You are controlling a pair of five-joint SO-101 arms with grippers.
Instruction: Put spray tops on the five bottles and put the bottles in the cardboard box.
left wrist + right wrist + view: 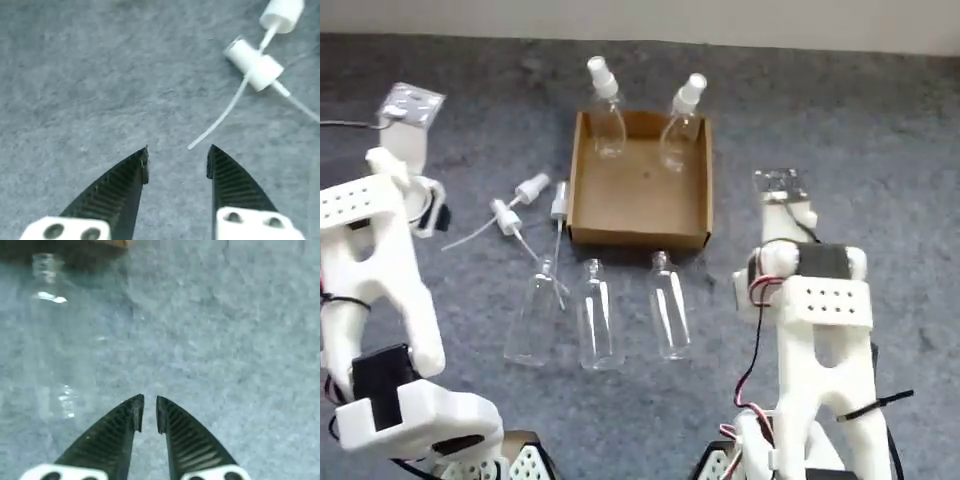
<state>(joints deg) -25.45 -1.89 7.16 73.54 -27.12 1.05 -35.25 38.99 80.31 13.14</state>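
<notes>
Two bottles boxed, three bottles and three tops loose.

The box [640, 235] holds two capped bottles [608, 125] upright at its 12 o'clock wall. Three bare bottles [598, 315] lie at its 6 to 7 o'clock, and three tops [506, 214] lie at its 9 o'clock. The left gripper [178, 150] hangs wide open and empty, just short of one top's tube [220, 125]. The right gripper [149, 399] is all but closed on nothing, beside a bare bottle [50, 340]. Risks: pinching the thin tube instead of the head would likely bend it or let the top swing. The tubes seem to cross, so lifting one top may drag another. A round bottle lying flat may roll from a grip.
</notes>
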